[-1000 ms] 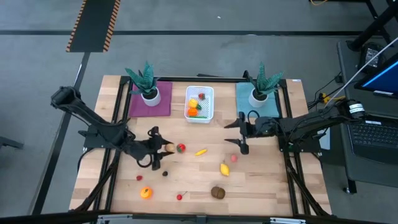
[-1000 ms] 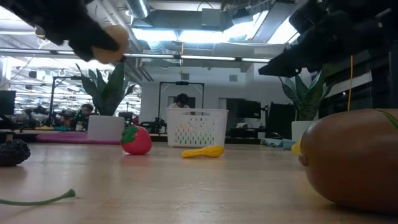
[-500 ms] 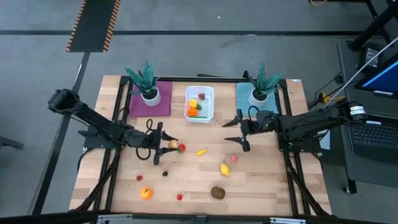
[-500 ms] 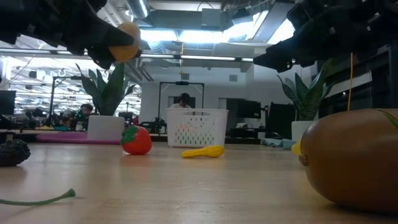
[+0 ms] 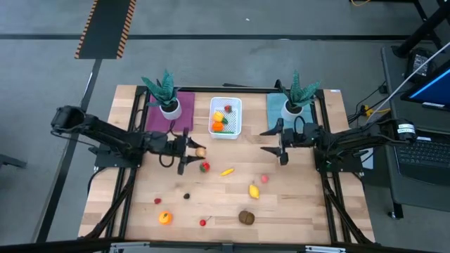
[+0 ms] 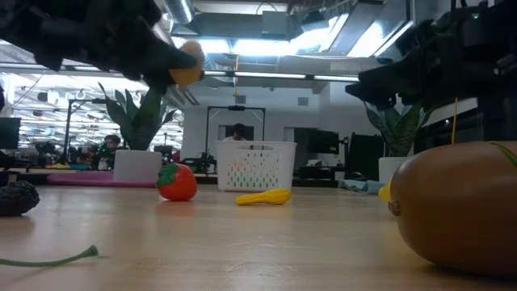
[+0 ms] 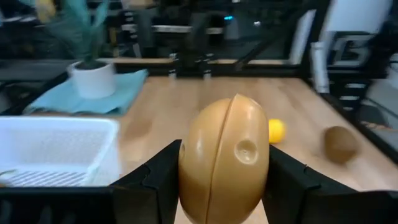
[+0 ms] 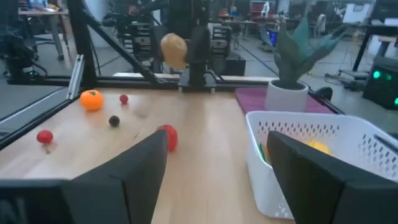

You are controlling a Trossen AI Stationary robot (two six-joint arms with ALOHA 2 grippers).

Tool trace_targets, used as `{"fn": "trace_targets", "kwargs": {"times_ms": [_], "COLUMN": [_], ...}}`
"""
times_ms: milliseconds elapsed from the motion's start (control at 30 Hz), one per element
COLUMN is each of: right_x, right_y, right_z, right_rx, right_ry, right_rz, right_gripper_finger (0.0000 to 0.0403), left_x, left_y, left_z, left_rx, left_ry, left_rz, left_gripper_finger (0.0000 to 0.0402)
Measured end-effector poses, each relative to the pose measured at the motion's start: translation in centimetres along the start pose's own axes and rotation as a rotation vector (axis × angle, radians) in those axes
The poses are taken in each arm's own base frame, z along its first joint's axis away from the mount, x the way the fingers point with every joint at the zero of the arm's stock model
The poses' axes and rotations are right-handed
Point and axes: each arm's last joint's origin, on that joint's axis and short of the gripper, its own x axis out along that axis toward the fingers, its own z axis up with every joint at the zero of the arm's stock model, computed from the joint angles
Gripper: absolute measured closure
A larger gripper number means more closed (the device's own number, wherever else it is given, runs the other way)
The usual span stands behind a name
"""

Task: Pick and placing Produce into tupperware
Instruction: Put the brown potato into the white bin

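My left gripper (image 5: 195,150) is shut on a tan potato (image 5: 201,151) and hovers above the table, just near and left of the white tub (image 5: 226,128). The tub holds an orange, a yellow piece and a strawberry. In the low view the potato (image 6: 187,65) hangs high above the red strawberry (image 6: 177,182) on the table. My right gripper (image 5: 273,140) is open and empty, off to the right of the tub, in front of the teal mat. More produce lies on the near half of the table. My left gripper pinches the potato between its two fingers, one on each flank (image 7: 186,168). The fingers (image 7: 155,180) run about level, pointing toward the table's right. The potato is lifted clear of the table, its seam upright in the wrist view.
On the wood lie a yellow banana (image 5: 227,171), a lemon (image 5: 254,190), a kiwi (image 5: 246,217), an orange (image 5: 164,218), cherries (image 5: 203,222) and a dark berry (image 5: 187,196). Two potted plants stand on a purple mat (image 5: 169,112) and a teal mat (image 5: 292,112) beside the tub.
My left gripper has carried the potato up and toward the table's far right, from beside the strawberry to near the tub's near left corner. My right gripper has drawn back toward the far edge and a little to the right, still open.
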Motion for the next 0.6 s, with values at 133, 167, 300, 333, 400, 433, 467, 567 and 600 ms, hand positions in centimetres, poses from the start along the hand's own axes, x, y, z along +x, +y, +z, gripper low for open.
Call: {"fn": "trace_targets", "kwargs": {"times_ms": [133,167,300,333,400,433,467,567,600], "right_x": [-0.1,-0.1,-0.1,-0.1,-0.1,-0.1,-0.1,-0.1,-0.1], "right_y": [-0.3,-0.3,-0.3,-0.3,-0.3,-0.3,-0.3,-0.3,-0.4], "right_z": [-0.1,-0.1,-0.1,-0.1,-0.1,-0.1,-0.1,-0.1,-0.1], "right_rx": [0.000,-0.004,-0.051,-0.054,-0.051,-0.051,-0.051,-0.051,-0.046], "right_ry": [0.010,0.010,0.010,0.010,0.010,0.010,0.010,0.011,0.012], "right_rz": [-0.015,-0.015,-0.015,-0.015,-0.016,-0.016,-0.016,-0.028,-0.043], "right_gripper_finger": [0.0125,0.0125,0.0125,0.0125,0.0125,0.0125,0.0125,0.0125,0.0125], "left_x": [0.6,0.7,1.3,1.5,1.6,1.6,1.7,1.7,1.8], "left_y": [1.2,1.5,2.4,2.6,3.2,3.5,3.8,4.3,4.5], "left_z": [-0.6,-0.7,-0.7,-0.6,-0.4,-0.4,-0.5,-0.7,-0.8], "left_rx": [-0.008,-0.010,0.022,0.026,0.021,0.018,0.016,0.007,0.001], "left_ry": [0.030,0.027,-0.023,-0.043,-0.079,-0.087,-0.088,-0.077,-0.074], "left_rz": [0.034,0.041,0.097,0.125,0.206,0.244,0.276,0.345,0.366], "left_gripper_finger": [0.0236,0.0236,0.0236,0.0236,0.0236,0.0235,0.0234,0.0232,0.0232]}}
